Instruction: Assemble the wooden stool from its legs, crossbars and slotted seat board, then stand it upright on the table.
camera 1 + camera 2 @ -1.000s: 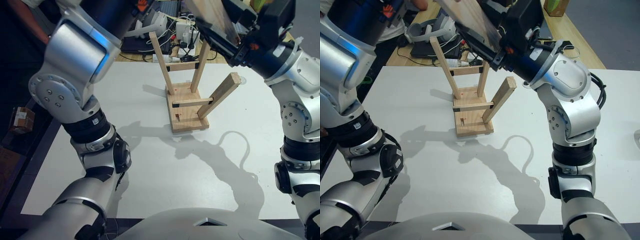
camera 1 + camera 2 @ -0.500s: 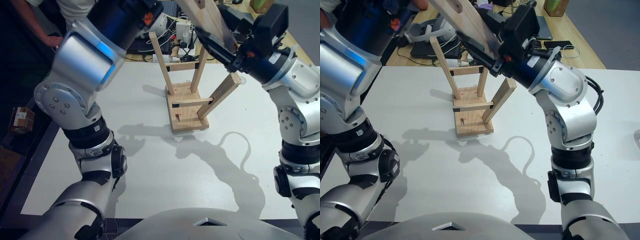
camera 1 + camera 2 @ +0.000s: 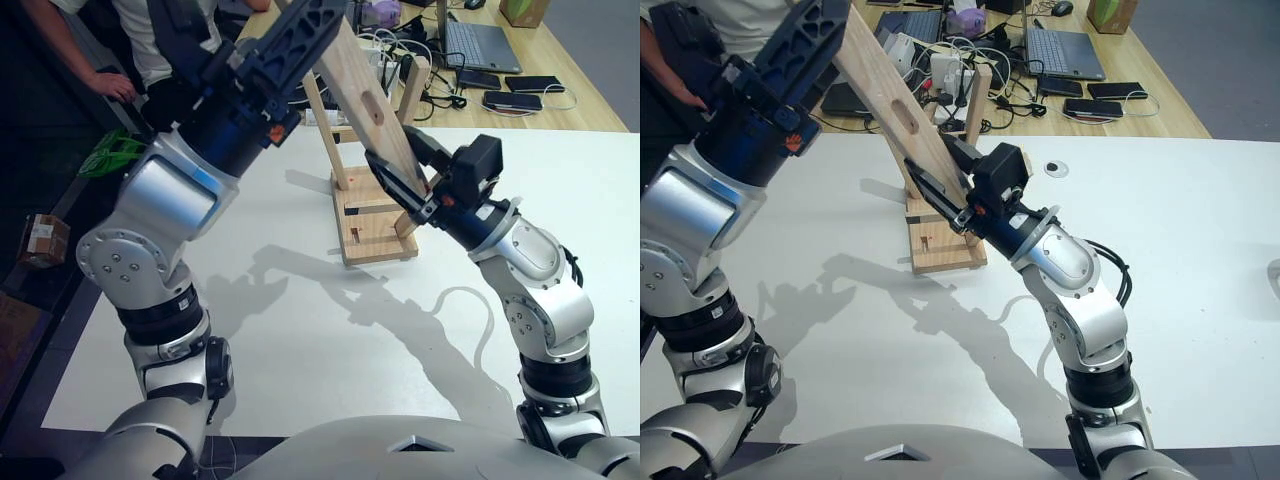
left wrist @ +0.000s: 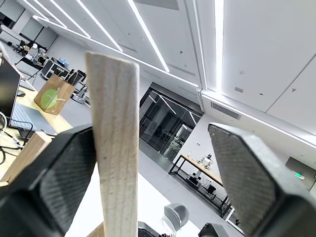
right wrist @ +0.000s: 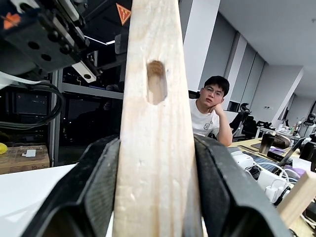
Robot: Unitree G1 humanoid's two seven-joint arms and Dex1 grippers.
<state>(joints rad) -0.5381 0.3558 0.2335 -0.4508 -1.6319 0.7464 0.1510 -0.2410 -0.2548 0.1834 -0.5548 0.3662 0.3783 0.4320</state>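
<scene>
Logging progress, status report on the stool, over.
Left gripper open at loose leg top end. Right gripper shut on lower end. Leg tilted over leg frame, unseated.

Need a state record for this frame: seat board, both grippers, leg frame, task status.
seat board: flat on the table, slot visible, under the leg frame
left gripper: at the loose leg's upper end, fingers apart, leg against one finger
right gripper: clamped on the loose leg's lower end, a finger on each face
leg frame: on the table, legs pointing up, crossbars fitted
status: last leg not fitted to the seat board, stool not upright
</scene>
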